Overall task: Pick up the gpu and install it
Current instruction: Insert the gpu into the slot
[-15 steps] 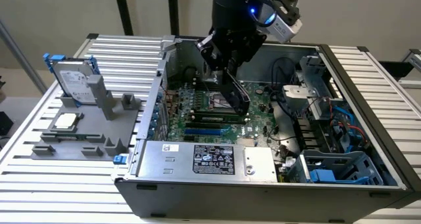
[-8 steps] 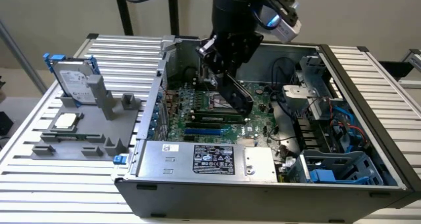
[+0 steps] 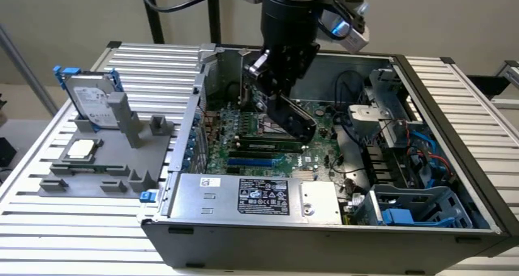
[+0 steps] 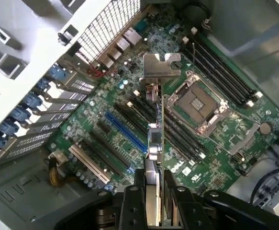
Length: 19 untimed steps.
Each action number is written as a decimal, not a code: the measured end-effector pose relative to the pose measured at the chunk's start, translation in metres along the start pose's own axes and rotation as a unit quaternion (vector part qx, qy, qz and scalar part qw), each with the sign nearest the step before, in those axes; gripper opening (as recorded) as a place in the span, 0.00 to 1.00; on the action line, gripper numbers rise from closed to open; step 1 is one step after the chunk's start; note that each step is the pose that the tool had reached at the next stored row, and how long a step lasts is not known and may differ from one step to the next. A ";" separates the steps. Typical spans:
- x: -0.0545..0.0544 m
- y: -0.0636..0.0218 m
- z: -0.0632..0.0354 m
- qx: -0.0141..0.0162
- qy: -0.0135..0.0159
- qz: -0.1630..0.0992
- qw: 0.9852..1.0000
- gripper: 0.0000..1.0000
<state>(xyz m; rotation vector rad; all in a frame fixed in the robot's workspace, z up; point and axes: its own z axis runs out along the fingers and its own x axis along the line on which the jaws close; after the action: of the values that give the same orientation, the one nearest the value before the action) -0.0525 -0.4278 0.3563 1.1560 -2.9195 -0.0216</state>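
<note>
My gripper (image 3: 276, 89) hangs inside the open computer case (image 3: 454, 136), shut on the gpu (image 3: 293, 121), a dark flat card held tilted above the green motherboard (image 3: 243, 151). In the wrist view the gpu (image 4: 157, 125) is seen edge-on between the fingers (image 4: 133, 201), its silver bracket (image 4: 161, 66) at the far end. The card hovers over the memory slots, near the open CPU socket (image 4: 197, 102). Whether it touches a slot cannot be told.
A grey fixture (image 3: 121, 160) at the exterior view's left holds a silver hard drive with blue rails (image 3: 92, 98) and a small square CPU chip (image 3: 84, 148). The power supply (image 3: 259, 195) lies at the case front, with cables and a drive cage (image 3: 414, 206) on the right.
</note>
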 end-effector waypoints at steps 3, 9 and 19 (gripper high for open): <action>0.000 0.0000 0.0023 0.000 0.000 -0.027 1.000 0.00; 0.000 -0.0001 0.0070 0.000 0.001 -0.081 0.997 0.00; 0.000 -0.0002 0.0148 0.000 0.002 -0.172 0.985 0.00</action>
<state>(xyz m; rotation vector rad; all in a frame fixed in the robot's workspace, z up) -0.0525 -0.4278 0.3415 1.6397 -2.6757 -0.0205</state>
